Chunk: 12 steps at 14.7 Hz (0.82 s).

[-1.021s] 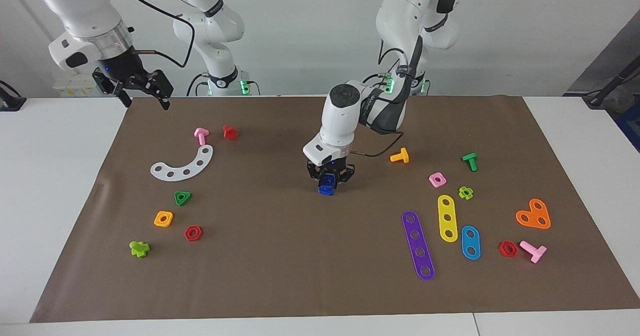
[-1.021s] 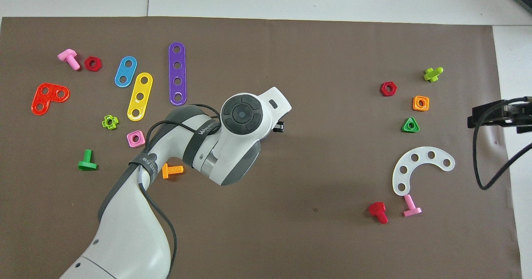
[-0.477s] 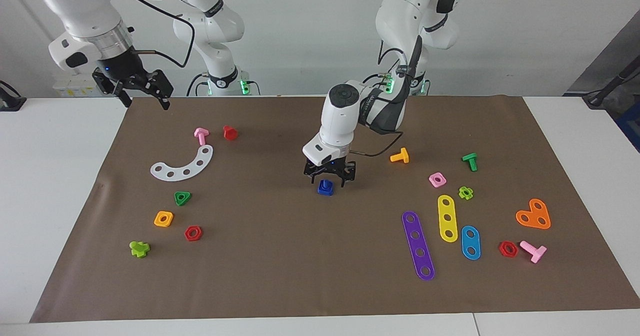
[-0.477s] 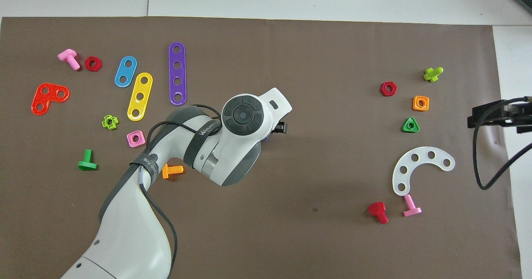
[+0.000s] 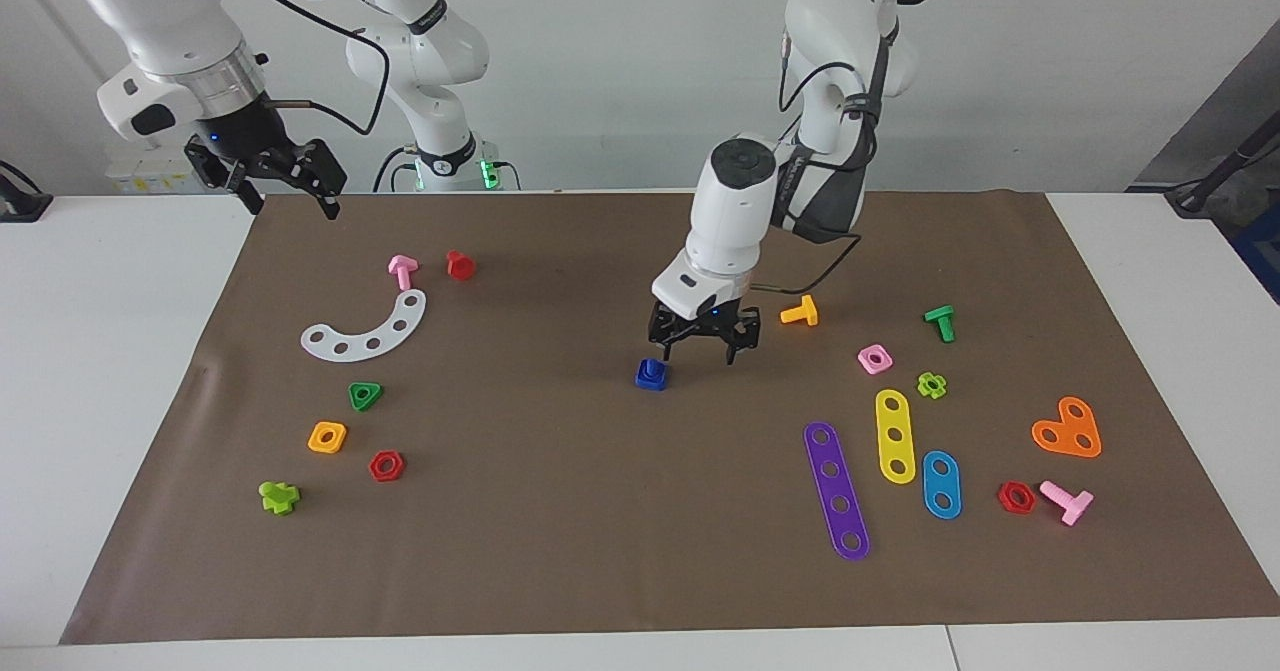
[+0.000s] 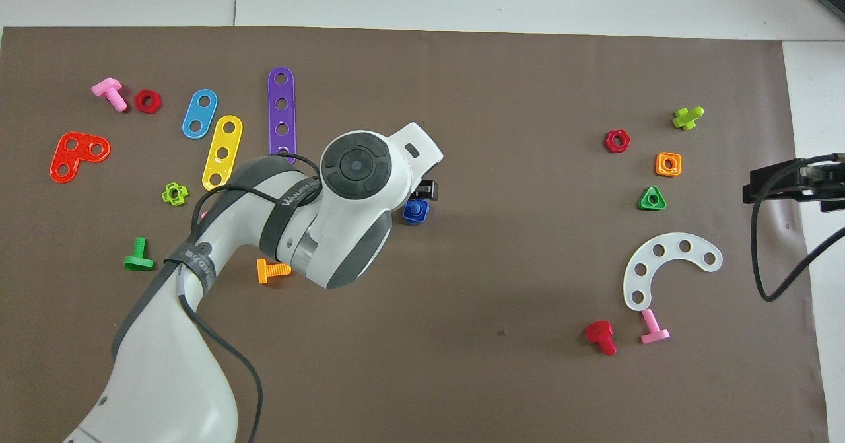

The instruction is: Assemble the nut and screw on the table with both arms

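bare paper point(image 5: 560, 511) surrounds nut point(image 5: 651, 377) mid-table; left gripper point(image 5: 704, 343) jaws spread beside it.

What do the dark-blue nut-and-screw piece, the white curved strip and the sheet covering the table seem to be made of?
Dark-blue nut and screw: apparently moulded plastic, with saturated uniform colour, rounded edges and a slight sheen.
White curved strip: probably thin, semi-translucent plastic; it lies flat with neat round holes.
Brown sheet: looks like matte paper, showing a crease near the right arm's end and no glare.

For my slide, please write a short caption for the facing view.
Left gripper open above the brown paper, beside the assembled blue nut and screw; right gripper waits.
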Motion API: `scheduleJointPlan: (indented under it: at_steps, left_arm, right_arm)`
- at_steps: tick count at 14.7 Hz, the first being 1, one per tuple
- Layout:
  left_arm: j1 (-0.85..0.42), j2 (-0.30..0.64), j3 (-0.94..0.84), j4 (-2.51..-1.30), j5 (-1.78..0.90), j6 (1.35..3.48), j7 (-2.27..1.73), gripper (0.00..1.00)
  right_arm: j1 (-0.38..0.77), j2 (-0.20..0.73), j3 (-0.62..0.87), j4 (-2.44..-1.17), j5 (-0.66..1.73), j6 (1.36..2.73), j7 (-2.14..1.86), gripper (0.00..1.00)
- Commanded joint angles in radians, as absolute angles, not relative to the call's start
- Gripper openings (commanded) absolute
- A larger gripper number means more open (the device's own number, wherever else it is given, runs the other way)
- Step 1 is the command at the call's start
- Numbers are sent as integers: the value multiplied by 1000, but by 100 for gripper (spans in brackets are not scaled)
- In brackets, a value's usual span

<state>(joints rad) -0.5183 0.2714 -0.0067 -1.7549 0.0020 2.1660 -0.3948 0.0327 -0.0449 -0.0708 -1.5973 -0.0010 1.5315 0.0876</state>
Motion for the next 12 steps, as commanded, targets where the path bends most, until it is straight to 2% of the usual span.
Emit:
scheduleJointPlan:
  at_steps: [1, 7, 12]
  left_arm:
    - [-418, 161, -14, -1824, 15, 2080, -252, 100]
    - [-189, 26, -14, -1813, 15, 1941, 7, 100]
    - [-58, 20, -11, -1649, 9, 1754, 109, 100]
  right_arm:
    - [21, -66, -66, -1621, 18, 1545, 64, 100]
    - [21, -66, -66, -1621, 18, 1545, 64, 100]
    - [21, -67, -66, -1623, 18, 1545, 64, 100]
